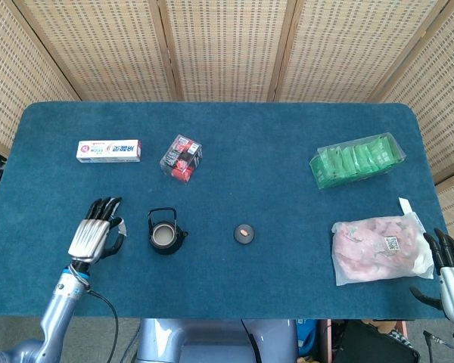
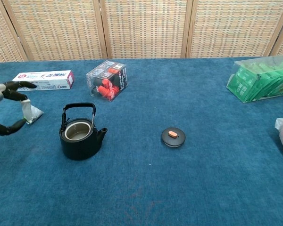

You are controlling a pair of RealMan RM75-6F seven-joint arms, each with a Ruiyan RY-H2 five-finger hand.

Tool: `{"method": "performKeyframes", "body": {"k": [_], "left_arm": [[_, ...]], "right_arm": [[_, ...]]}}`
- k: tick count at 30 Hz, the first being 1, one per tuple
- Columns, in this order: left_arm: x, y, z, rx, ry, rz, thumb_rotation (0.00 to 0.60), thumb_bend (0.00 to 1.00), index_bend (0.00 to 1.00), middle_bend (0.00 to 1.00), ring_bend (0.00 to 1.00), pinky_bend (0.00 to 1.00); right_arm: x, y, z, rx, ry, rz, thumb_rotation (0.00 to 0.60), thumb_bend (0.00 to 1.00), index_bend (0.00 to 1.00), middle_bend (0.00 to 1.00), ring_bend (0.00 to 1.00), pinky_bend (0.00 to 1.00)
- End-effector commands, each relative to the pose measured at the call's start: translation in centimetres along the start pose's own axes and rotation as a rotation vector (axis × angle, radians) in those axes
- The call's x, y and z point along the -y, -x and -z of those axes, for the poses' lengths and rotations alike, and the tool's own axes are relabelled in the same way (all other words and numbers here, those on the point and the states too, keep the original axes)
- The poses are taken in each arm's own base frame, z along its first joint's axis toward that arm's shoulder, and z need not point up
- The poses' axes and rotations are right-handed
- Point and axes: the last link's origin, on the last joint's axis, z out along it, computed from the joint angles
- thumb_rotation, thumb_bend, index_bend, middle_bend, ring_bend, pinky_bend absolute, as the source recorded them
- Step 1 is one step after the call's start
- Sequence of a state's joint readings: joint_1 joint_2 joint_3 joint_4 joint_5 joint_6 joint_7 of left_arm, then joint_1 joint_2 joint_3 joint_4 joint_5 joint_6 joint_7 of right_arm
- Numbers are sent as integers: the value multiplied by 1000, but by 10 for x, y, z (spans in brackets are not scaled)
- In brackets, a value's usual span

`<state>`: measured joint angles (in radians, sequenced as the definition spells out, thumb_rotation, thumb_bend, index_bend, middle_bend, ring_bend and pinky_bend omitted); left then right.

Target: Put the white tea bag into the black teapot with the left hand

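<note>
The black teapot [image 1: 165,233] [image 2: 80,133] stands open at the front left of the blue table, handle up. Its lid [image 1: 244,233] [image 2: 173,136] lies on the cloth to the right. My left hand [image 1: 94,231] [image 2: 7,107] is raised just left of the pot and pinches the white tea bag [image 2: 32,112] [image 1: 122,222], which still lies partly on the cloth. My right hand [image 1: 450,266] hovers at the table's front right edge with fingers apart and nothing in it; the chest view does not show it.
Behind the pot lie a toothpaste box [image 1: 108,150] [image 2: 43,80] and a clear box of red items [image 1: 181,158] [image 2: 106,80]. Green packets [image 1: 357,160] [image 2: 259,77] sit far right. A pink bag [image 1: 378,248] lies by my right hand.
</note>
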<state>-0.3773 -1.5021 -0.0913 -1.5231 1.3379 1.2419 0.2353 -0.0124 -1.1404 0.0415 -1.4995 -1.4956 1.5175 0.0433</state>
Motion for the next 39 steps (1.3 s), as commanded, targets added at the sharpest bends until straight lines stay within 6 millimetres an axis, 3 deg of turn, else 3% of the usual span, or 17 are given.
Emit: {"method": "performKeyframes", "body": {"k": [1,14,39], "left_arm": [[-3,-9,3,-27,16,11,600,492,619,98,0,0],[-14,-49,12,-141,91,57,600,492,626,101,0,0],[-56,-75,5,-146,263,106,600,493,626,102,0,0]], "right_arm": [[0,0,0,0,0,0,600,62,0,0,0,0],[0,0,2,-2,-2,-6,600,61,0,0,0,0],[-1,3,3,9,3,-11,600,61,0,0,0,0]]}}
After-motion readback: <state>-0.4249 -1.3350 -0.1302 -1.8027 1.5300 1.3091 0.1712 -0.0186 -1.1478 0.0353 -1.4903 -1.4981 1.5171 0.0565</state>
